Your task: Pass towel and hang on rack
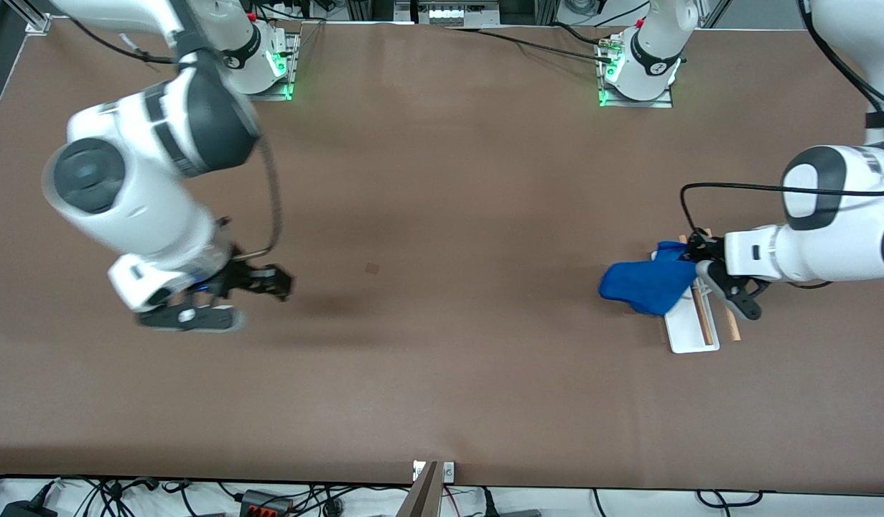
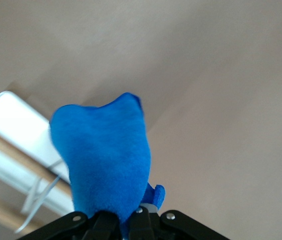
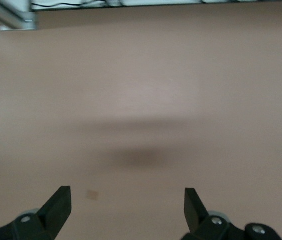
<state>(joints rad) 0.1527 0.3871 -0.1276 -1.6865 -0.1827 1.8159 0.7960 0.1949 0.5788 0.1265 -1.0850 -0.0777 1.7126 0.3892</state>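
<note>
Biggest risk: the towel (image 1: 646, 286) is bunched into a lump and hangs mostly off the side of the rack (image 1: 693, 332) toward the middle of the table, so if I let go now it likely slides off the rods onto the table (image 1: 442, 215) rather than draping. It could also snag on the wire stand or drag the light rack along if I pull sideways. My left gripper (image 1: 700, 262), right of centre in the front view, is clamped on one edge of the towel, directly over the rack's upper end. In the left wrist view the towel (image 2: 103, 160) fills the lower centre, pinched at my fingers, with the rack (image 2: 15, 150) at the lower left under it. My right gripper (image 1: 269, 281) is moving fast at the left of the front view over bare table, jaws spread wide and holding nothing; the right wrist view shows both fingertips (image 3: 58, 202) apart.
</note>
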